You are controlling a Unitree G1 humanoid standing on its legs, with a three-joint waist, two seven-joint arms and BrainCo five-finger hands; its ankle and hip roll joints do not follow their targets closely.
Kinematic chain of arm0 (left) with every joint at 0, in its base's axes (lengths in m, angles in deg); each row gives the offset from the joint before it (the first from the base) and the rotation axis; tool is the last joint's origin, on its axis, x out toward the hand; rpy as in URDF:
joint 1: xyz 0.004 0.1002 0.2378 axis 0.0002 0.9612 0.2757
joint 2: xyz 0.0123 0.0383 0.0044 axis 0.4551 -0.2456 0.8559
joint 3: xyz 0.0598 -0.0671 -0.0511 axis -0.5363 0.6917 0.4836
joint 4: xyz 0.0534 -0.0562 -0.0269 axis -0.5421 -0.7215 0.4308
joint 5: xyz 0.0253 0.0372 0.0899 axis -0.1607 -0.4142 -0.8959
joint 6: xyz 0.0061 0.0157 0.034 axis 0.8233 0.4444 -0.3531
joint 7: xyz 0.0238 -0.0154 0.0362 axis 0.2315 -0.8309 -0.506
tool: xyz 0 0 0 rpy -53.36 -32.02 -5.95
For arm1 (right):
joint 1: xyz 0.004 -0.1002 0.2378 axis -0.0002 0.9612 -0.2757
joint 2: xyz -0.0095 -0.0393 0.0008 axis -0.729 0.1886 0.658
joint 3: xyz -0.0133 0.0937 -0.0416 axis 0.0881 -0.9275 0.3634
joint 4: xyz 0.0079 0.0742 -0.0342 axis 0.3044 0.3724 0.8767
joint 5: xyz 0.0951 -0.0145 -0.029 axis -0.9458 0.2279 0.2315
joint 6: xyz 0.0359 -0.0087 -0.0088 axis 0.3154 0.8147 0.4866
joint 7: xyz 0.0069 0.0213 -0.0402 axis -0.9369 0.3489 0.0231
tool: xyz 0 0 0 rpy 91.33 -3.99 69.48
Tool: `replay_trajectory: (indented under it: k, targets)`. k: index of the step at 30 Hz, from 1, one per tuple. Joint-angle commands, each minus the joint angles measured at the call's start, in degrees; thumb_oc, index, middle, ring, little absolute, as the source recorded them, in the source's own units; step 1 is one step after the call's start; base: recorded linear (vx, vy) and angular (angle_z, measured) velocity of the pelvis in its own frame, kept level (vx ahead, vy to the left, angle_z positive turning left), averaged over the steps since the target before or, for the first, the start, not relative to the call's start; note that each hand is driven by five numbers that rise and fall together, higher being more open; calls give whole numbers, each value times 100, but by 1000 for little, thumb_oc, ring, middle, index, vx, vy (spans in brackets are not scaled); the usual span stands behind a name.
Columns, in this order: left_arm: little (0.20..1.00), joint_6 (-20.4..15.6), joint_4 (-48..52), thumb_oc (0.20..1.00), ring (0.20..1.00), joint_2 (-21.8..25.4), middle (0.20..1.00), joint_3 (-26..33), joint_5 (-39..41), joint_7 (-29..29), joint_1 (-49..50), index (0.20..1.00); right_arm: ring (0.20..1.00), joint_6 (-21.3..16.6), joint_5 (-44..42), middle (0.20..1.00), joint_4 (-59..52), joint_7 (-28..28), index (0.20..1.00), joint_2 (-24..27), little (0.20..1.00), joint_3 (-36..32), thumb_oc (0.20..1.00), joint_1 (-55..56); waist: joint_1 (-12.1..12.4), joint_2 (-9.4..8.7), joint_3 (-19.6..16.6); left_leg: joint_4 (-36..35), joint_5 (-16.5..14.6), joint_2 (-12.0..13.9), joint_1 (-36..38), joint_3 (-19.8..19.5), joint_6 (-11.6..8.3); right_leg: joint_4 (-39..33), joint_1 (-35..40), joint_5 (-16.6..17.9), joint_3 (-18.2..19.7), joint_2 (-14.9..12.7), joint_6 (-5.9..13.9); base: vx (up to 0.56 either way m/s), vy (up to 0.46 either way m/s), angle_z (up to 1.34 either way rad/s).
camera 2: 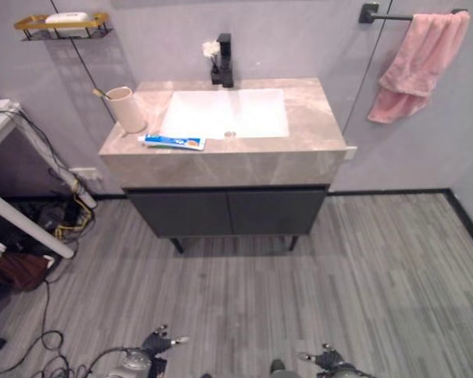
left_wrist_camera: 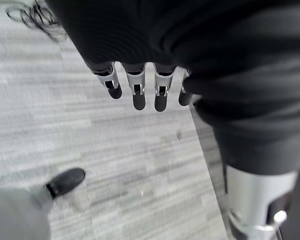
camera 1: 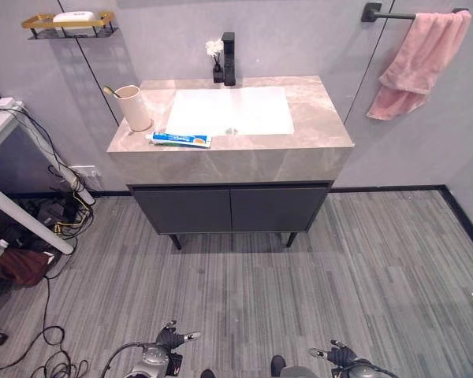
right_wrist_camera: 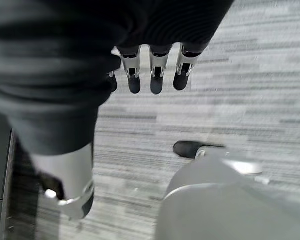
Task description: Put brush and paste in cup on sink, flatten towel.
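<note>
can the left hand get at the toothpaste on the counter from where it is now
Probably not yet: the left hand hangs low, open over bare floor, well short of the vanity. The toothpaste lies unobstructed near the counter's front edge beside the cup.

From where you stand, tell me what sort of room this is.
Most likely a bathroom or a mock-up of one: a marble-look vanity with a white basin and black faucet, a pink towel on a wall rail, and toothpaste beside a cup.

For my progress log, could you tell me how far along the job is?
Possibly done: something like the brush stands in the cup. In hand: nothing; left hand and right hand hang open over the floor. Left: toothpaste lies on the counter; pink towel hangs bunched.
</note>
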Motion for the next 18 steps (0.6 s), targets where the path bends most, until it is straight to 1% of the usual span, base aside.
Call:
replay_trajectory:
  k: [1,3,4,5,7,9,11,12,16,17,18]
  targets:
    - [1000,-283,44,1000,1000,133,1000,196,233,-145,-155,1000,1000,-287,-259,1000,-173,86,1000,-63,1000,169,1000,-267,62,-288,24,959,-419,-27,-334,-311,-109,-99,109,362,158,-329,279,-53,30,-4]
    - [1000,-320,152,1000,1000,146,1000,258,375,-216,-177,1000,1000,-347,-378,1000,-359,108,1000,-60,1000,207,1000,-313,67,-329,124,1321,-567,-27,-467,-323,-111,246,-34,240,190,-311,280,-60,24,-3]
    - [1000,-318,125,1000,1000,145,1000,228,236,-280,-201,1000,1000,-363,-364,1000,-358,122,1000,-64,1000,260,1000,-344,73,-360,152,1506,-667,-24,-501,-310,-115,375,-90,214,208,-315,278,0,0,0]
    - [1000,-318,125,1000,1000,145,1000,229,235,-281,-201,1000,1000,-364,-364,1000,-358,122,1000,-64,1000,259,1000,-344,74,-358,152,1513,-671,-22,-505,-309,-115,379,-93,212,209,-313,278,0,0,0]
    - [1000,-347,175,1000,1000,162,1000,163,-52,-459,-226,1000,1000,-382,-287,1000,-459,160,1000,-70,1000,344,1000,-374,81,-375,137,1560,-703,-15,-472,-292,-127,331,-59,205,252,-308,283,22,-23,-5]
    - [1000,-493,750,1000,1000,230,1000,53,-267,-632,-129,1000,1000,-462,-181,1000,-726,242,1000,-37,1000,407,1000,-329,106,-384,115,1566,-710,10,-420,-279,-136,239,24,197,278,-299,289,21,-47,-9]
    - [1000,-595,1245,1000,1000,269,1000,129,-193,-825,-7,1000,1000,-585,-76,1000,-1183,415,1000,47,1000,411,1000,-265,131,-369,106,1533,-694,33,-379,-273,-140,188,120,162,270,-285,278,0,-49,-6]
    - [1000,-706,1874,1000,1000,363,1000,131,-165,-835,146,1000,1000,-673,-282,1000,-1627,396,1000,127,1000,346,1000,-173,134,-353,131,1559,-687,46,-377,-311,-147,240,139,106,234,-276,262,-16,-38,-3]
    - [1000,-738,2272,1000,1000,465,1000,99,-241,-862,221,1000,1000,-762,-450,1000,-2043,377,1000,188,1000,283,1000,-87,113,-342,182,1702,-721,71,-441,-357,-150,460,73,14,194,-263,231,-63,-23,3]
    - [1000,-740,2537,1000,1000,530,1000,67,-362,-953,158,1000,1000,-828,-616,1000,-2203,355,1000,198,1000,235,1000,-126,104,-338,331,2072,-847,135,-629,-405,-157,959,-170,-146,161,-243,199,-168,-27,7]
    - [1000,-758,2614,1000,1000,550,1000,57,-388,-1027,115,1000,1000,-844,-679,1000,-2246,388,1000,193,1000,244,1000,-164,106,-347,414,2256,-921,169,-720,-424,-160,1194,-277,-218,134,-235,180,-224,-40,11]
